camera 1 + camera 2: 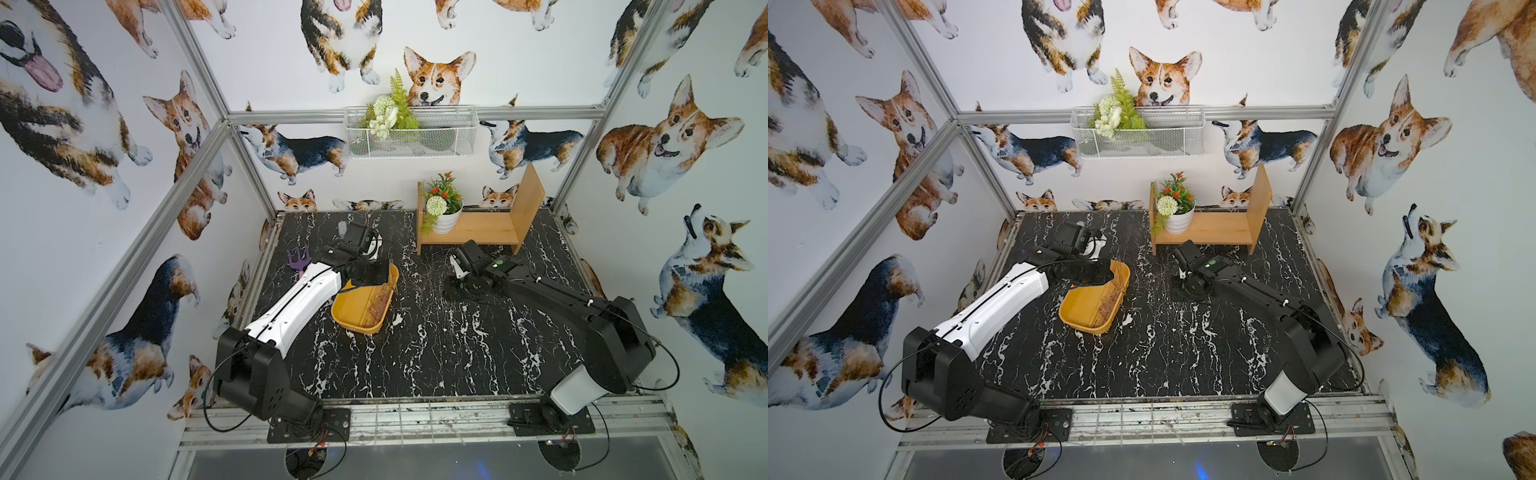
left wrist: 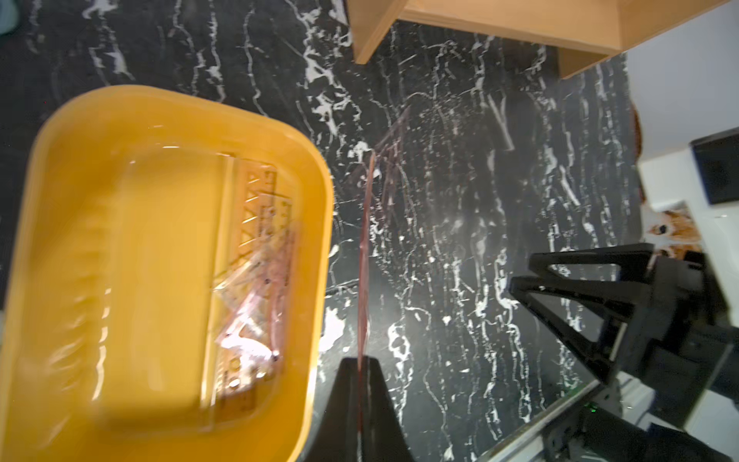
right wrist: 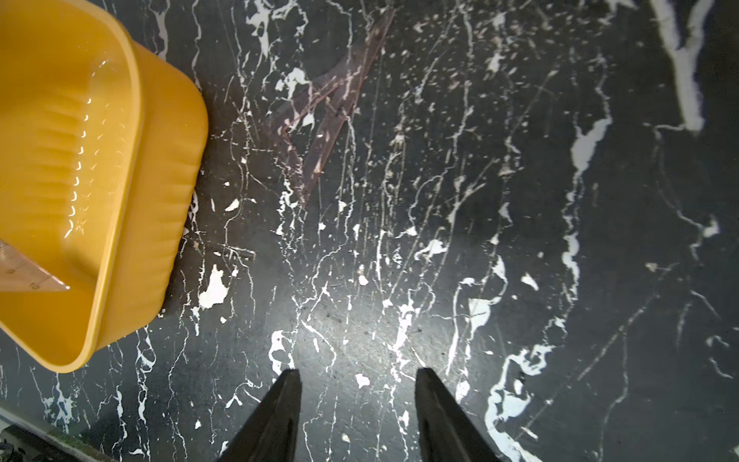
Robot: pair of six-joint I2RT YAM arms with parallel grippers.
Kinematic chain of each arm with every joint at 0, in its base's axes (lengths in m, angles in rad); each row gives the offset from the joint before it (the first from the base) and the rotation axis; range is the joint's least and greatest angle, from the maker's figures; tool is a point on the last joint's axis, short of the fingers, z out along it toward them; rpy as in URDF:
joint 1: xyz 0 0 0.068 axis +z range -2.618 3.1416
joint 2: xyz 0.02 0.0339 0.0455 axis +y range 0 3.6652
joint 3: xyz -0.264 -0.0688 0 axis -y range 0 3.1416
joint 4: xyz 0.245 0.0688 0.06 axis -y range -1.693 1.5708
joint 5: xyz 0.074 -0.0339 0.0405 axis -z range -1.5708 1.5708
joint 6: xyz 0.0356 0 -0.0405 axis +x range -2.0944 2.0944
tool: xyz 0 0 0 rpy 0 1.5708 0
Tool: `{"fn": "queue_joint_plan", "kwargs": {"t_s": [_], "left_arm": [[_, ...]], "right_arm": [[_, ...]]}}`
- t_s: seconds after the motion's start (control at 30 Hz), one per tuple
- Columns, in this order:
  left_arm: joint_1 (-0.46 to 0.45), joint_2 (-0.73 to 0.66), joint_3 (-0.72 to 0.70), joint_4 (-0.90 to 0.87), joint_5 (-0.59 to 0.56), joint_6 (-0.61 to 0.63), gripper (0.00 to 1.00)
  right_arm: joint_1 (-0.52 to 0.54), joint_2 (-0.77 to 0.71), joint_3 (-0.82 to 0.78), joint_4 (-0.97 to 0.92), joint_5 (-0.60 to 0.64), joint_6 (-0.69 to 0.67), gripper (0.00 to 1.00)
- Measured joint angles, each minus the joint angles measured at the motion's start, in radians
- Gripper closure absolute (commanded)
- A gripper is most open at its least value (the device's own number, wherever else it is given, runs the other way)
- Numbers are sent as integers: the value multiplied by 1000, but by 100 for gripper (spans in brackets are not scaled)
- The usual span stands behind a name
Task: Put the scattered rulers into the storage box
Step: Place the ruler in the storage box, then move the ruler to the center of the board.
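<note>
Left gripper (image 2: 360,362) clamps a ruler (image 2: 364,260) edge-on just beside the storage box (image 2: 323,200): best swing it over, lay it flat, then release. Right gripper (image 3: 358,376) hangs open near the loose set square (image 3: 332,108).

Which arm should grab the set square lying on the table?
Right. The right gripper is open and empty, the set square just ahead of it; the left gripper is shut on a ruler.

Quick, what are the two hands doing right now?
Left hand: closed on a thin clear ruler, seen edge-on.
Right hand: open, empty.
</note>
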Motion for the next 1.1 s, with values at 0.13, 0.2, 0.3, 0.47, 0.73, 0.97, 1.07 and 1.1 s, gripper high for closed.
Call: {"fn": "queue_joint_plan", "kwargs": {"t_s": [0.13,0.2,0.3,0.47,0.73,0.97,1.07,1.1], "left_arm": [[26,25,35,-93,-79,79,100],[26,48,52,-132,-122,111,100],[26,83,71,-173,-176,144,100],[22,145,94,-210,-250,159,100],[4,197,106,-236,-385,143,55],[5,142,102,-230,-446,112,54],[5,78,82,-206,-441,90,54],[5,53,70,-195,-430,79,54]], "right_arm": [[39,61,51,2,-1,-1,48],[49,85,69,2,-5,-1,48],[49,114,89,2,0,0,48],[49,175,137,3,28,0,47],[49,309,215,13,113,16,43],[49,397,302,24,173,42,38],[49,425,340,24,207,55,38],[49,435,354,24,219,63,38]]}}
